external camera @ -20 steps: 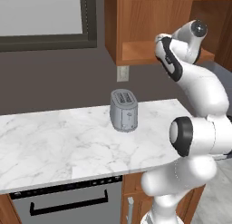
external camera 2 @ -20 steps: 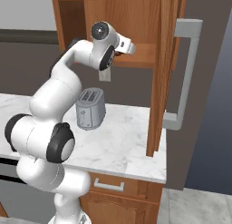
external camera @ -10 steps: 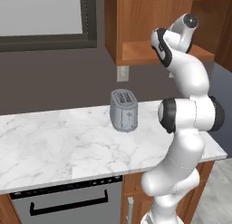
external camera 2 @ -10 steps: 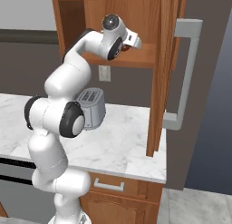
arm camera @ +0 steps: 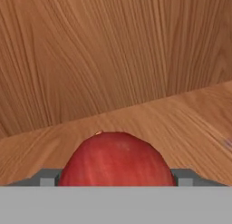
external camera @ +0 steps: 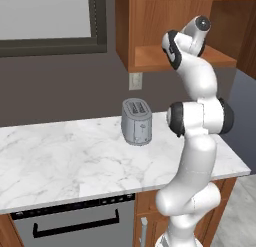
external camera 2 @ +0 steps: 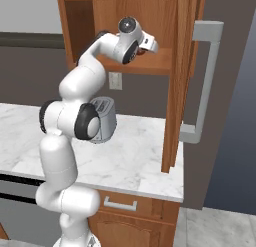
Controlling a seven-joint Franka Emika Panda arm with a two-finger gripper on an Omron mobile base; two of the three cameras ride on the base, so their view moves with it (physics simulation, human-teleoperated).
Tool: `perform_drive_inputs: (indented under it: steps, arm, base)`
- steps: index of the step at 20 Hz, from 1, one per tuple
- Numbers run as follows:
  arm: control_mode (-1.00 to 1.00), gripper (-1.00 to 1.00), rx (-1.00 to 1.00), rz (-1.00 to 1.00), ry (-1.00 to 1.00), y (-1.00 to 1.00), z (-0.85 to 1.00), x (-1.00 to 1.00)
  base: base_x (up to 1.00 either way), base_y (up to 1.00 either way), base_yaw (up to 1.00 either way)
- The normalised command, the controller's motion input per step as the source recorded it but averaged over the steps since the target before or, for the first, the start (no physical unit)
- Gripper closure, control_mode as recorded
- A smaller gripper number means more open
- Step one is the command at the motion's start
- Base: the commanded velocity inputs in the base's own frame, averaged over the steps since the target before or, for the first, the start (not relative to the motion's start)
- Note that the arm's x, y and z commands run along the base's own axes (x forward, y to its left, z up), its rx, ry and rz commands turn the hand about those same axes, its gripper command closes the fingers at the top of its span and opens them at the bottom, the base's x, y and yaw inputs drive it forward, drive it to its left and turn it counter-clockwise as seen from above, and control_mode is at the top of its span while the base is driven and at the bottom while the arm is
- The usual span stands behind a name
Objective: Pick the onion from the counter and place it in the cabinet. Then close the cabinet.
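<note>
Now the gripper (arm camera: 116, 180) is pinching the onion (arm camera: 116, 158) between both fingertips, inside the open cabinet (external camera 2: 150, 21), just above its wood shelf (arm camera: 190, 123), near the back wall. Toaster (external camera: 136, 122) sits on the marble surface (external camera: 65, 156) below.

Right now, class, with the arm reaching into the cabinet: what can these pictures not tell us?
- The onion: in the hand view the grey band cuts off its lower part, so whether it touches the shelf is hidden.
- The fingers: barely visible in the hand view beside the onion.
- The gripper: in the right base view it is too small to judge.
- The cabinet: its top is cut off.
</note>
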Motion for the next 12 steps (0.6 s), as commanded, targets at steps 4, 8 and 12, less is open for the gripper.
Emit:
perform_drive_inputs:
  steps: [4, 8, 12]
  arm:
    - [-1.00, -1.00, 0.00, 0.00, 0.00, 0.00, 0.03, -0.10]
    - [-1.00, -1.00, 0.00, 0.00, 0.00, 0.00, -0.02, -0.20]
    - [-1.00, -1.00, 0.00, 0.00, 0.00, 0.01, -0.01, -0.56]
  base:
    - [0.00, 0.00, 0.00]
    - [0.00, 0.00, 0.00]
    - [0.00, 0.00, 0.00]
